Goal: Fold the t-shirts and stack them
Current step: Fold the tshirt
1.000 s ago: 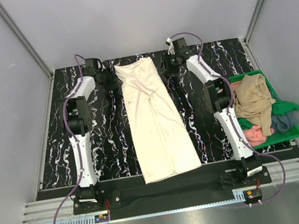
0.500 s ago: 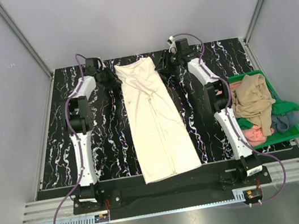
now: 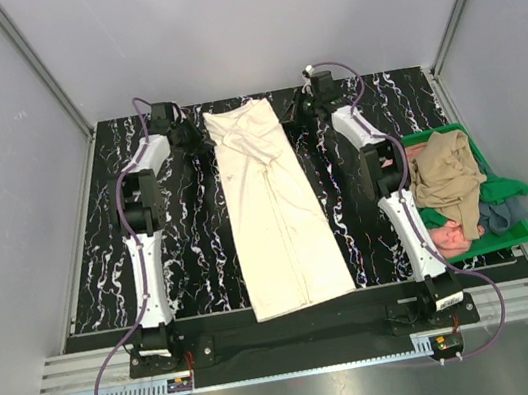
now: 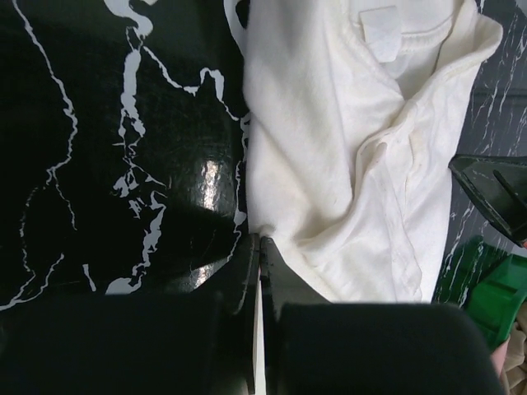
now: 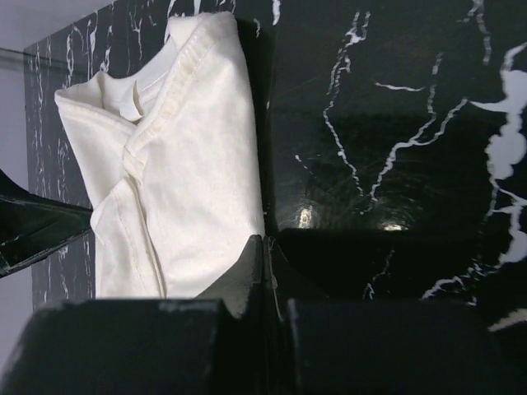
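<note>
- Both hands have just snapped shut: the left hand (image 4: 257, 245) and right hand (image 5: 265, 245) now pinch opposite side edges of the cream t-shirt (image 3: 277, 215) near its collar.
- That reads as a brief grip to tug the shirt straight.
- It lies as a long, narrow strip down the table (image 3: 190, 240), collar at the far end.
- A tan t-shirt (image 3: 448, 177) waits in the green bin (image 3: 514, 235).

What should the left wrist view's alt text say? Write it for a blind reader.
The left gripper, shut, pinches the side edge of a cream t-shirt lying on a black marbled table. The shirt's neck label shows at top; a green bin corner sits lower right.
</note>
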